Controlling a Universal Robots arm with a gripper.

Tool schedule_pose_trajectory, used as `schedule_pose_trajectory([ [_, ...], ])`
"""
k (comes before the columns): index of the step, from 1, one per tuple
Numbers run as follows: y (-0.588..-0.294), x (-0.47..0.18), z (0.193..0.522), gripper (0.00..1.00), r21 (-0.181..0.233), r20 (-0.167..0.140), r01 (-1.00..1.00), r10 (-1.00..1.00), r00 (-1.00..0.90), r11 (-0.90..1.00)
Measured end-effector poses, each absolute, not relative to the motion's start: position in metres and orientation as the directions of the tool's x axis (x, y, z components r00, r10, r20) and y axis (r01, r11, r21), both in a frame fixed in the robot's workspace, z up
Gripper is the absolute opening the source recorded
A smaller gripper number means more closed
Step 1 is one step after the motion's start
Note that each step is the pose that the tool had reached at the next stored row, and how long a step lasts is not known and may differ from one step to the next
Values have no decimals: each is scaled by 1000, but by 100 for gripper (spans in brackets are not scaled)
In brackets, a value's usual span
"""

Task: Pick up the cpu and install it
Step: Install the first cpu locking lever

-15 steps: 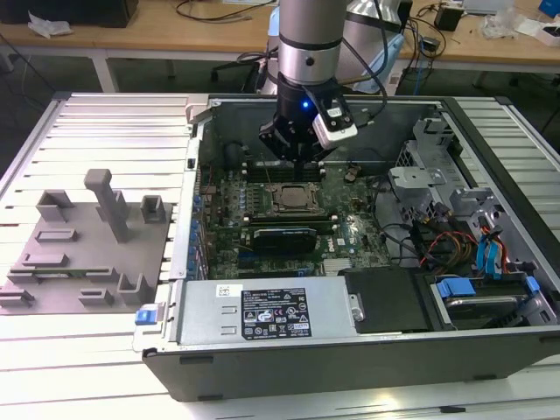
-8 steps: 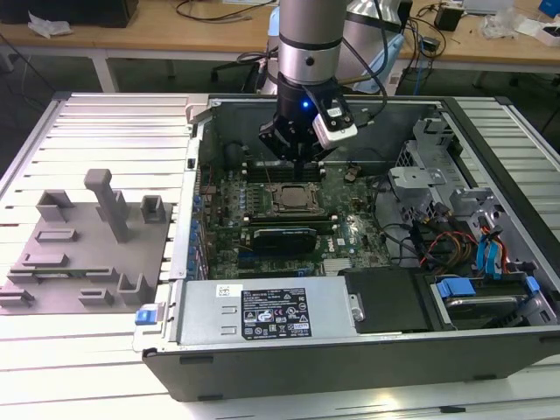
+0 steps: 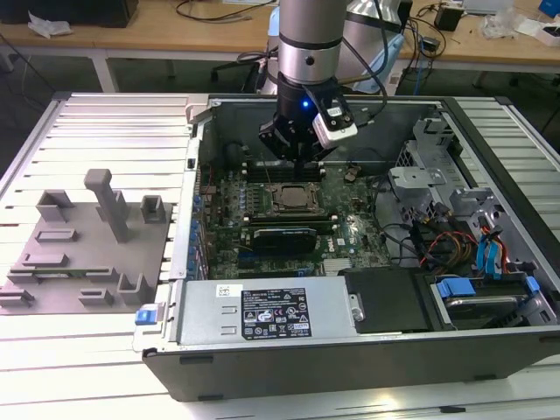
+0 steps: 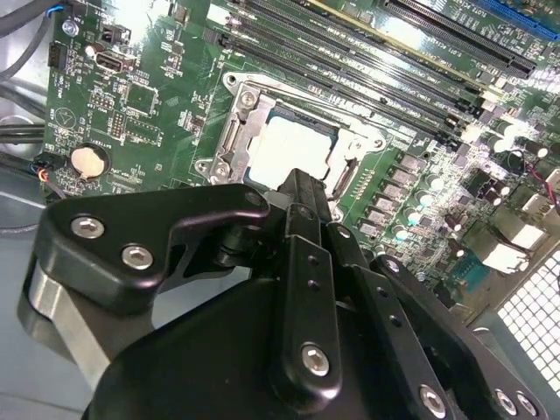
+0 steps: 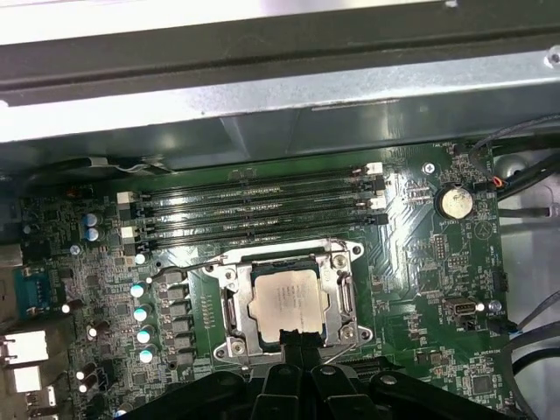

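The cpu [image 5: 287,297], a small square chip with a silvery-white top, lies flat inside the metal-rimmed socket frame [image 5: 229,302] on the green motherboard. It also shows as the pale square cpu [image 4: 289,144] and as the cpu [image 3: 293,196] in the open computer case. My gripper [image 5: 300,339] hovers just over the chip's near edge, its black fingers pressed together and holding nothing. The same narrow fingertips [image 4: 302,185] overlap the chip's edge, and the gripper [image 3: 302,162] hangs straight down over the socket.
Memory slots [image 5: 254,206] run beside the socket, and a coin battery [image 5: 455,203] sits nearby. The case holds a power supply [image 3: 271,311], a drive cage [image 3: 455,201] and cables. A grey fixture plate [image 3: 83,254] lies at the exterior view's left.
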State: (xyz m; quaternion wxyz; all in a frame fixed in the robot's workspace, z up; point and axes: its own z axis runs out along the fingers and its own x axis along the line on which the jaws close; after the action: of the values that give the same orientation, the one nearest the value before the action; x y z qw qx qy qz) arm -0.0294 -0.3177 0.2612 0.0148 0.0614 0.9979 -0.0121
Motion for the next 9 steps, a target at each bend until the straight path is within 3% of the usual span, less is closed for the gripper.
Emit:
schedule_pose_trajectory([
  [9,-318,-78,260,11,-19,-33,123,122,-992,992],
])
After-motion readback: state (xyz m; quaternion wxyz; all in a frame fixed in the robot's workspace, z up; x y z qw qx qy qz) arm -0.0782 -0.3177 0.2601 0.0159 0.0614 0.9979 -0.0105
